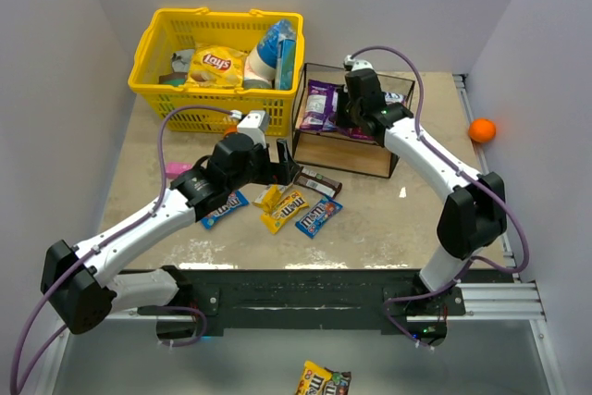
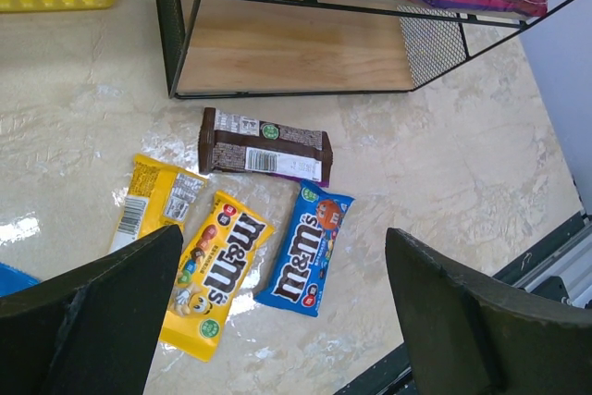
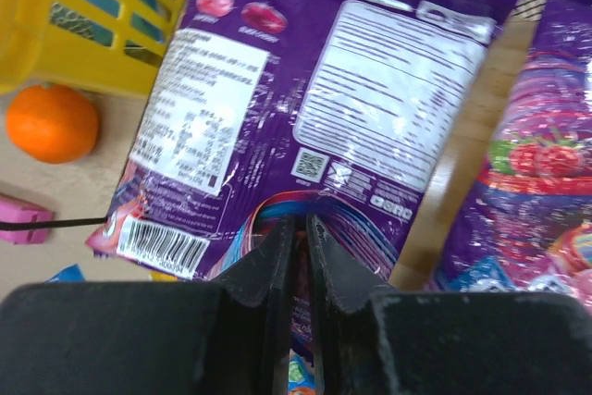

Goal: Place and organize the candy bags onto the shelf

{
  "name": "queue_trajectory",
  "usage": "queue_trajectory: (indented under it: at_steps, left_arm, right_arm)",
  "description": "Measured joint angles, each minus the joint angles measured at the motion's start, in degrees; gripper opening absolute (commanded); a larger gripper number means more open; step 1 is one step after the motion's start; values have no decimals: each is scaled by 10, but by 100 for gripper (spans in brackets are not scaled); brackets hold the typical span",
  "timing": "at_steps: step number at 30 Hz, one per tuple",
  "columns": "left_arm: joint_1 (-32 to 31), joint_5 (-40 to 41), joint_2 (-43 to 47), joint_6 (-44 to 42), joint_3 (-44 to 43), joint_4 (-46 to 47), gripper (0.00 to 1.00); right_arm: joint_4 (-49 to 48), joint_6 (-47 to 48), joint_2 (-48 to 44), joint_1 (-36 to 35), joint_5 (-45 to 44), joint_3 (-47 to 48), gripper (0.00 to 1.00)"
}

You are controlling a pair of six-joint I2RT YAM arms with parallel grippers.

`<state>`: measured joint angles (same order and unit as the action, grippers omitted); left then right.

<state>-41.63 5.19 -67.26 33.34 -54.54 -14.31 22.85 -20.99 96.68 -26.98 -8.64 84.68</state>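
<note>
The black-framed wooden shelf [image 1: 344, 156] stands at mid-table. Two purple candy bags lie on its top board, one at the left [image 1: 318, 104] and one at the right [image 3: 546, 164]. My right gripper [image 1: 351, 120] is over the top board, shut on the lower edge of the left purple bag [image 3: 314, 90]. A brown packet [image 2: 264, 147], two yellow packets [image 2: 217, 270] [image 2: 157, 201] and a blue packet [image 2: 307, 247] lie on the table in front of the shelf [image 2: 296, 57]. Another blue packet [image 1: 225, 209] lies further left. My left gripper [image 1: 287, 173] hovers above them, open and empty.
A yellow basket [image 1: 157, 90] with a Lays bag [image 1: 215, 67] stands at the back left. An orange ball [image 1: 482, 129] sits by the right wall. A second orange [image 3: 51, 122] and a pink pack [image 1: 178, 169] lie near the basket. Two packets lie below the table's front edge.
</note>
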Motion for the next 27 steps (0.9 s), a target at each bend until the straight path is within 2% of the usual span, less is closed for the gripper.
queue_trajectory:
  at_steps: [7,14,18,20,23,27]
  left_arm:
    - [0,0,5,0,0,0,97]
    - [0,0,12,0,0,-1,98]
    - [2,5,16,0,0,-5,99]
    - [3,11,19,0,0,-9,99]
    - [4,19,27,1,0,-14,100]
    - [4,30,46,7,16,-12,100]
  right_arm:
    - [24,7,8,4,-20,19,15]
    - [19,4,-18,3,10,9,29]
    - [21,0,-70,3,22,8,46]
    - [24,-4,-98,3,29,8,63]
    - [27,-9,-146,1,42,-1,79]
    - [19,-10,-236,-4,72,-81,84]
